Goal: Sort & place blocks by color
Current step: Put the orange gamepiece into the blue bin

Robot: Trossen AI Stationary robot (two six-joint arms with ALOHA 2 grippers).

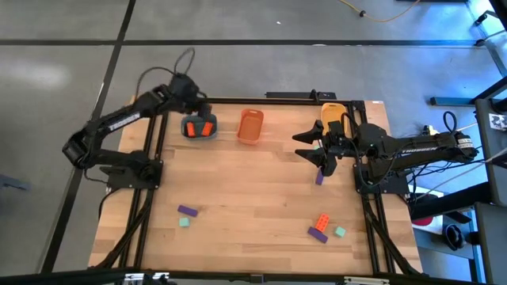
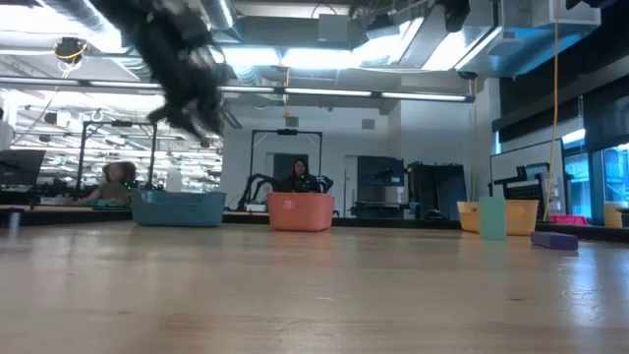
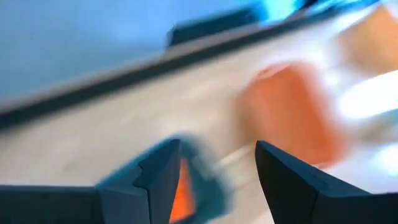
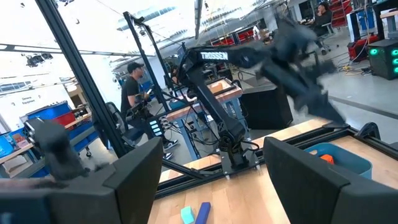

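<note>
Three trays sit along the far edge of our table [image 1: 261, 198]: a blue-grey tray [image 1: 199, 127] at about eleven o'clock, an orange tray [image 1: 250, 126] near twelve, and a yellow tray [image 1: 333, 115] at about one. The wide middle of the tabletop lies bare between them and the loose blocks near the front edge.

Our left gripper [image 1: 192, 101] hangs just behind the blue-grey tray, its fingers [image 3: 163, 180] spread apart and holding nothing. Two orange-red blocks lie inside that tray. The orange tray is empty; we cannot tell whether the yellow tray holds anything.

Our right gripper [image 1: 310, 145] hovers beside the yellow tray at about two o'clock, jaws wide and empty. A purple block [image 1: 319, 177] lies just in front of it on the wood.

At seven o'clock a purple block [image 1: 187, 210] and a mint-green cube [image 1: 184, 222] sit close together. At five o'clock an orange-red block [image 1: 322, 222], a purple block [image 1: 318, 233] and a mint-green cube [image 1: 339, 232] cluster near the right edge.
</note>
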